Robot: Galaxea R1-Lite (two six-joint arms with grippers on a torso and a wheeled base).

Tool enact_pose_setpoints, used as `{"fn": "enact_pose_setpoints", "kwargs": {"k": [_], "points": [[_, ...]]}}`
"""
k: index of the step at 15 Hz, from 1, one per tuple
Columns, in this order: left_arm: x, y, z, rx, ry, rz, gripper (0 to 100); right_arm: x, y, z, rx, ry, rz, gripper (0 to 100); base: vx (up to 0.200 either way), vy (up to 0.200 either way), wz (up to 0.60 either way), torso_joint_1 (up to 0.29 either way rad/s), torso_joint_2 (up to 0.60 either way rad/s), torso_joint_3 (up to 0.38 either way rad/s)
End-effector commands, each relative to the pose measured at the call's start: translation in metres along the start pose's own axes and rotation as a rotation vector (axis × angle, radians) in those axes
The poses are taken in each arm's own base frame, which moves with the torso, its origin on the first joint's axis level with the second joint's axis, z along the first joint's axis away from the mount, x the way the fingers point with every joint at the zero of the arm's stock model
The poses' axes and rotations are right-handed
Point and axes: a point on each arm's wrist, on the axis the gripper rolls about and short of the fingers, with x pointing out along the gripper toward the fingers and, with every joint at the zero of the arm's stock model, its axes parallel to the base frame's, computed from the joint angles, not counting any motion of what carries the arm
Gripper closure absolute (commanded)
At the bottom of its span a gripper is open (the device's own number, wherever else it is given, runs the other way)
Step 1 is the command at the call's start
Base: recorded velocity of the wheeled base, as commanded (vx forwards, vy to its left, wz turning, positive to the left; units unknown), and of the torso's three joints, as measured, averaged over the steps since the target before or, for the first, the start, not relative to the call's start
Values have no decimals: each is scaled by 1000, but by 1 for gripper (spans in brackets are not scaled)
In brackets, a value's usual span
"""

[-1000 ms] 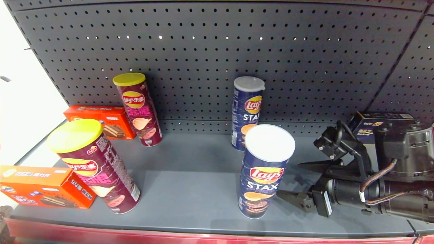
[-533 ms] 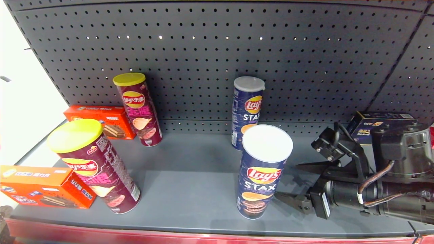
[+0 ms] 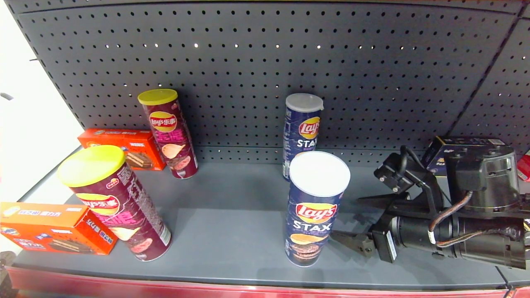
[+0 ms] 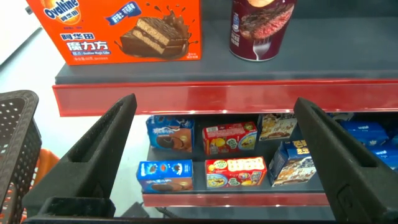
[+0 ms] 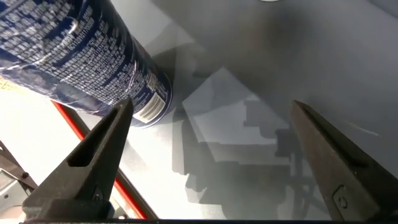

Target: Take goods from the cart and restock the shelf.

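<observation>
A blue chips can (image 3: 314, 207) with a white lid stands near the front of the grey shelf (image 3: 232, 231). My right gripper (image 3: 352, 219) lies low on the shelf just to the can's right, open, with its front finger at the can's base. In the right wrist view the blue chips can (image 5: 81, 56) stands beyond and beside one finger of the right gripper (image 5: 214, 162), with nothing between the fingers. My left gripper (image 4: 214, 124) hangs open and empty below the shelf's red front edge (image 4: 224, 96).
A second blue can (image 3: 302, 136) stands at the back wall. Two maroon cans (image 3: 116, 203) (image 3: 167, 132) and two orange boxes (image 3: 49, 227) (image 3: 124, 147) fill the left side. A dark blue box (image 3: 447, 155) lies back right. A black basket (image 4: 18, 143) is beside the lower shelves.
My right gripper has slid to the left along the shelf, and the front blue can has shifted a little left with it. Everything else stays put.
</observation>
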Motion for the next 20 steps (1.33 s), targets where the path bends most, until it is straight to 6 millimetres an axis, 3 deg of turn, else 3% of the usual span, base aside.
{"fn": "enact_pose_setpoints", "kwargs": {"k": [1, 7, 10, 12, 14, 16, 17, 18, 19, 20], "points": [[0, 0, 0, 0, 1, 0, 0, 2, 0, 0, 0, 3, 3, 0, 0, 0, 0, 0, 0, 0], [0, 0, 0, 0, 1, 0, 0, 1, 1, -2, 0, 8, 5, 0, 0, 0, 0, 0, 0, 0], [0, 0, 0, 0, 1, 0, 0, -12, -7, -1, 16, -19, -36, 0, 0, 0, 0, 0, 0, 0], [0, 0, 0, -1, 1, 0, 0, -34, -19, 1, 36, -69, -105, 0, 0, 0, 0, 0, 0, 0], [0, 0, 0, 0, 1, 0, 0, -74, -36, 2, 66, -160, -236, 0, 0, 0, 0, 0, 0, 0], [0, 0, 0, 0, 1, 0, 0, -126, -43, -6, 84, -266, -410, 0, 0, 0, 0, 0, 0, 0], [0, 0, 0, 0, 1, 0, 0, -162, -37, -21, 89, -329, -550, 0, 0, 0, 0, 0, 0, 0], [0, 0, 0, 0, 1, 0, 0, -172, -31, -28, 88, -352, -588, 0, 0, 0, 0, 0, 0, 0], [0, 0, 0, 0, 1, 0, 0, -193, -11, -55, 82, -393, -678, 0, 0, 0, 0, 0, 0, 0], [0, 0, 0, 0, 0, 0, 0, -199, 4, -80, 86, -400, -734, 0, 0, 0, 0, 0, 0, 0]]}}
